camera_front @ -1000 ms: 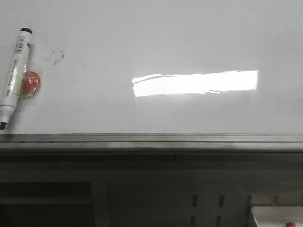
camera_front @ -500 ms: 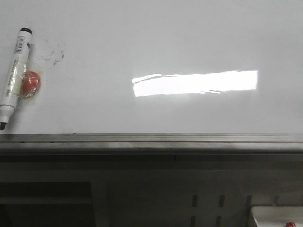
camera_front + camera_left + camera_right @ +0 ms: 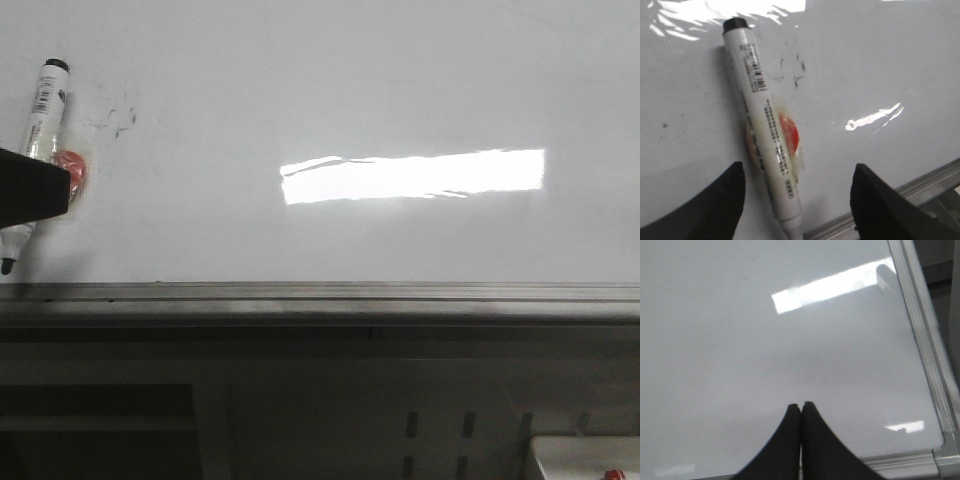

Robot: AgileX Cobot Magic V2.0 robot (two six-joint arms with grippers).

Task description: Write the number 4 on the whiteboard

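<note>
The whiteboard [image 3: 400, 80] is glossy white with a grey metal lower rim [image 3: 320, 292] and a bright light reflection. No number 4 shows on it, only faint dark smudges [image 3: 120, 118]. A white marker [image 3: 44, 105] with a black end cap lies at the far left beside a red round piece [image 3: 74, 170]. My left gripper [image 3: 797, 175] is open above the marker [image 3: 765, 135], one finger on each side, not touching it; a dark part of it enters the front view [image 3: 32, 187]. My right gripper [image 3: 801, 406] is shut and empty over the board [image 3: 765, 355].
A grey frame with slots [image 3: 440, 425] stands below the board's rim. A white box corner with a red dot [image 3: 590, 460] sits at the lower right. The board's metal corner [image 3: 940, 455] shows in the right wrist view.
A dark part of my left gripper has come into the front view from the left edge and now covers the marker's lower middle. The marker and red piece have not moved.
</note>
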